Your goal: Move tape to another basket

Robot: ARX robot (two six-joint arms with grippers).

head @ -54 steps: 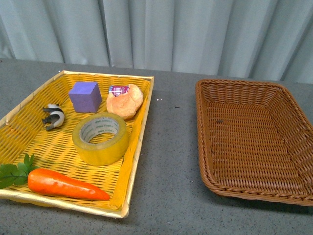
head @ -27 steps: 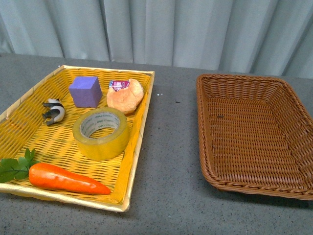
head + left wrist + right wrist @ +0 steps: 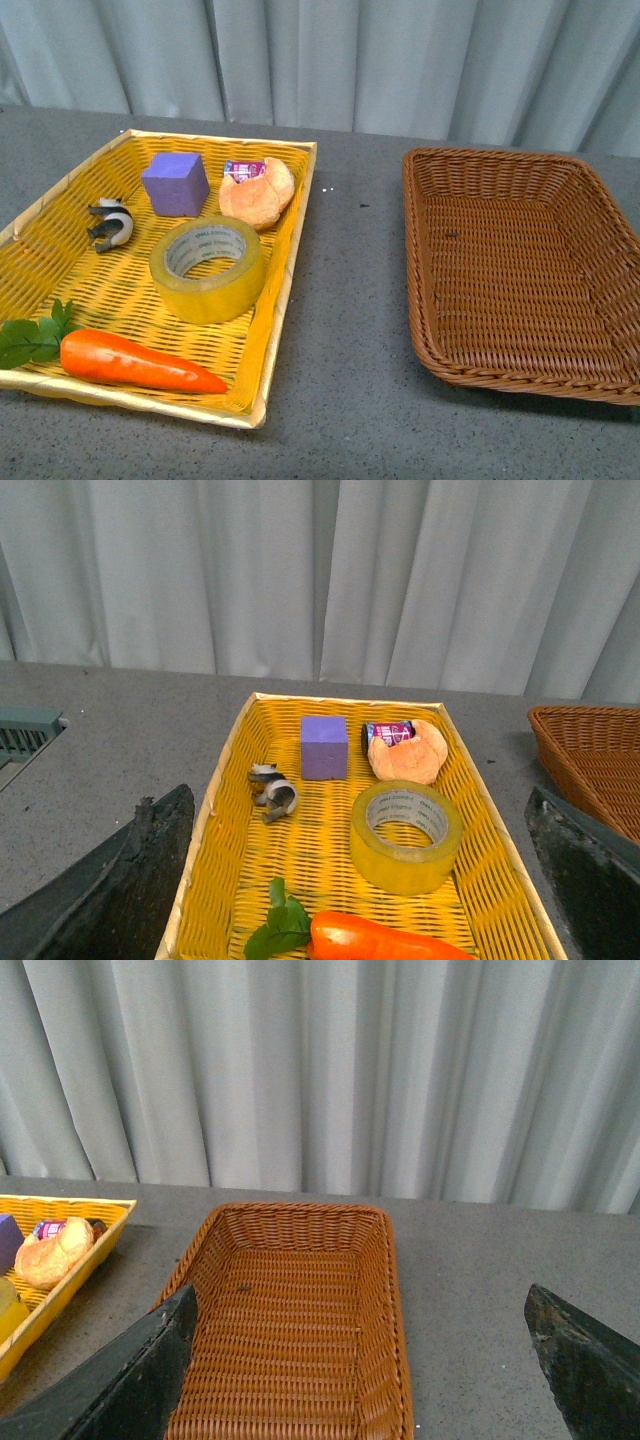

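Note:
The tape (image 3: pixel 207 269), a wide yellowish roll with a pale printed core, lies flat in the middle of the yellow tray basket (image 3: pixel 285 265) on the left. It also shows in the left wrist view (image 3: pixel 405 836). The dark brown wicker basket (image 3: pixel 420 290) stands empty on the right and shows in the right wrist view (image 3: pixel 390 1310). Neither arm shows in the front view. My left gripper (image 3: pixel 360 920) is open, high above the tray's near end. My right gripper (image 3: pixel 360 1390) is open, high above the brown basket's near end.
The yellow tray also holds a purple cube (image 3: pixel 175 184), a bread roll (image 3: pixel 256 196), a small pink packet (image 3: pixel 243 170), a black-and-white clip (image 3: pixel 110 226) and a carrot with leaves (image 3: pixel 135 362). A grey tabletop strip (image 3: pixel 345 300) separates the baskets. A grey curtain (image 3: pixel 330 60) hangs behind.
The whole scene has shifted slightly upward in the front view across the frames. No object has moved relative to the baskets.

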